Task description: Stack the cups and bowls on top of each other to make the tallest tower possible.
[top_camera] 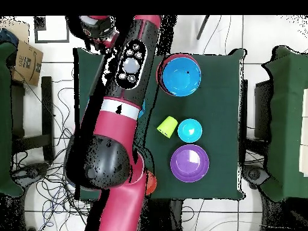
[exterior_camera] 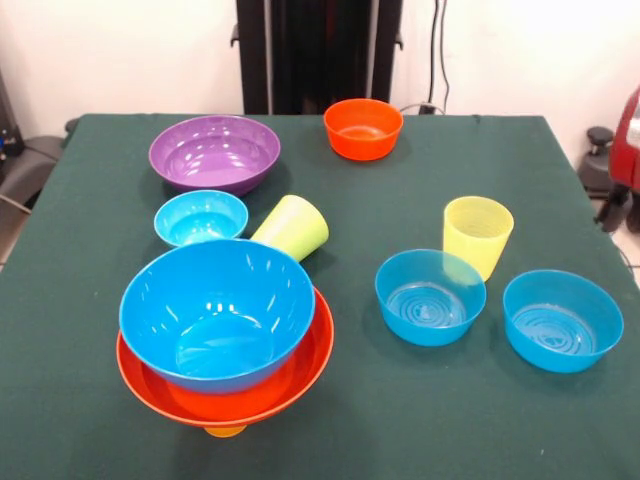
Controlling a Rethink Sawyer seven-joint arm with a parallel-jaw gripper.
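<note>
Gripper fingers: can't tell, neither view shows them, so nothing can be placed relative to them. The arm (top_camera: 123, 90) spans the table's (exterior_camera: 400, 420) side in the overhead view.

Counts:
- 7 bowls: tower (exterior_camera: 225, 335) = large blue bowl (exterior_camera: 215, 310) in large orange bowl (exterior_camera: 240, 395) on orange cup (exterior_camera: 225, 431)
- purple bowl (exterior_camera: 214, 152)
- small blue bowl (exterior_camera: 200, 216)
- small orange bowl (exterior_camera: 363, 127)
- 2 medium blue bowls (exterior_camera: 430, 296) (exterior_camera: 562, 320)
- 3 cups: lime green cup (exterior_camera: 292, 228) tipped beside the tower, yellow cup (exterior_camera: 477, 234) upright.
</note>
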